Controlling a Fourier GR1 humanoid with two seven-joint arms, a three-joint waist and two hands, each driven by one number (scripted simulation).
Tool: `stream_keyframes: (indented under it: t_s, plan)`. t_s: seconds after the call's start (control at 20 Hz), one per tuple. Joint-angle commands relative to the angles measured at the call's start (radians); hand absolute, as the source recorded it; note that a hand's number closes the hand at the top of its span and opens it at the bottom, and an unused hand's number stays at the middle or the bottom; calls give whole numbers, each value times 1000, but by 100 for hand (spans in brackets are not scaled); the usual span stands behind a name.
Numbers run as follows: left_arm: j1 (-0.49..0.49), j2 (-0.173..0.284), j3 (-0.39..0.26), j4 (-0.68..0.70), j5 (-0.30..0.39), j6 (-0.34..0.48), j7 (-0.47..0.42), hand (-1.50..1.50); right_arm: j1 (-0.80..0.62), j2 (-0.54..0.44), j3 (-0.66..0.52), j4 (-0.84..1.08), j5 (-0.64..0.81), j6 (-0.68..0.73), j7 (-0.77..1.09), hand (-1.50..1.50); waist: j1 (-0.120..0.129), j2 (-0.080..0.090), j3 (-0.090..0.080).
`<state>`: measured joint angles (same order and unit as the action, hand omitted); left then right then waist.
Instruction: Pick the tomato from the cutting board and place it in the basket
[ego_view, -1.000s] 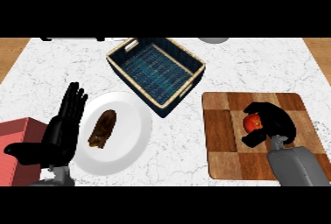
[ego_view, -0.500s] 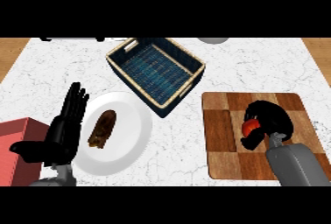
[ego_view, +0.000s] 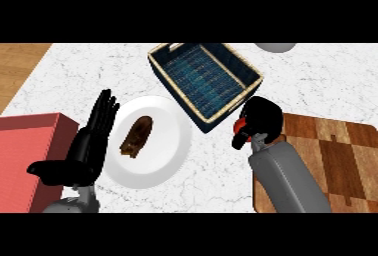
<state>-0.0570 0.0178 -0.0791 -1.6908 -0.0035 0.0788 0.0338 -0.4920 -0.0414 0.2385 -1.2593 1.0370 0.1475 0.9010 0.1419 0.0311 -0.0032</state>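
My right hand (ego_view: 260, 119) is curled round the red tomato (ego_view: 239, 124), of which only a sliver shows at the hand's left side. The hand hangs over the left edge of the wooden cutting board (ego_view: 332, 150), just beside the near right corner of the dark blue woven basket (ego_view: 205, 80). The basket lies tilted at the back of the counter, with nothing inside it. My left hand (ego_view: 85, 145) rests open at the left, fingers pointing up, next to the white plate.
A white plate (ego_view: 159, 160) holding a brown piece of food (ego_view: 136, 136) lies left of centre. A red box (ego_view: 29, 155) stands at the left edge. A pale round object (ego_view: 275, 47) peeks in at the top.
My right hand has lifted the tomato off the board's middle and carried it left toward the basket. The view has shifted, so everything sits further right. The left hand has stayed put.
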Motion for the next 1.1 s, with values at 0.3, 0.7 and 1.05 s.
stream_keyframes:
  t_s: [0.3, 0.7, 1.05]
  plan:
    - [-65, -17, -68, 28, -7, -42, 6, 0, -344, 41, 21, 113, 78, -214, 310, 150, 125, 21, 0]
    - [-78, -15, -82, 47, -6, -56, 14, 0, -587, 41, 13, 144, 182, -344, 384, 150, 164, 10, -6]
    - [-115, -18, -93, 64, -15, -50, 22, 0, -744, 41, -27, 208, 223, -391, 453, 150, 160, 11, -7]
